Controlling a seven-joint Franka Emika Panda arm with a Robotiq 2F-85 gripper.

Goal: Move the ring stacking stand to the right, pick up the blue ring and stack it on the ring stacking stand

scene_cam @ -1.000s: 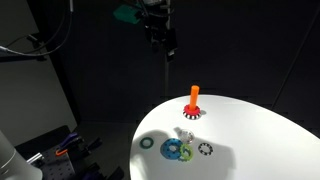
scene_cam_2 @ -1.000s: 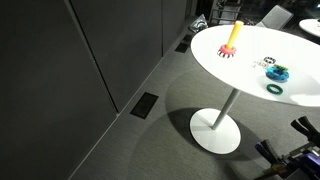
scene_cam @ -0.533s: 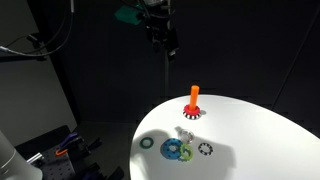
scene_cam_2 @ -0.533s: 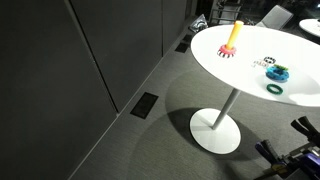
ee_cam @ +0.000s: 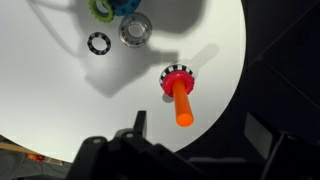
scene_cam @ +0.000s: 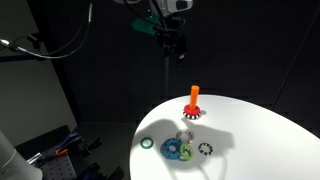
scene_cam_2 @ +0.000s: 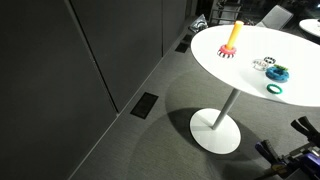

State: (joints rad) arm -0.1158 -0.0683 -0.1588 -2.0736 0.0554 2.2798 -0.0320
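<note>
- Gripper point(scene_cam: 172, 50) hangs high above the white table point(scene_cam: 255, 135), with its jaws wide apart and nothing in them.
- Ring stacking stand point(scene_cam: 193, 103) stands upright near the far edge of the table.
- Blue ring point(scene_cam: 171, 150) lies flat on the near side, right beside a lime-green ring point(ee_cam: 100, 8) and well apart from the stand.

This looks like an office or lab room rather than a home. Plain grey carpet point(scene_cam_2: 100, 140) covers the floor, with a dark rectangular floor hatch point(scene_cam_2: 145, 105) at eight o'clock from the round white pedestal worktop point(scene_cam_2: 220, 72). Tall dark grey wall panels point(scene_cam_2: 60, 60) line one side. In an exterior view, black equipment with orange parts point(scene_cam: 62, 150) sits at seven o'clock.
</note>
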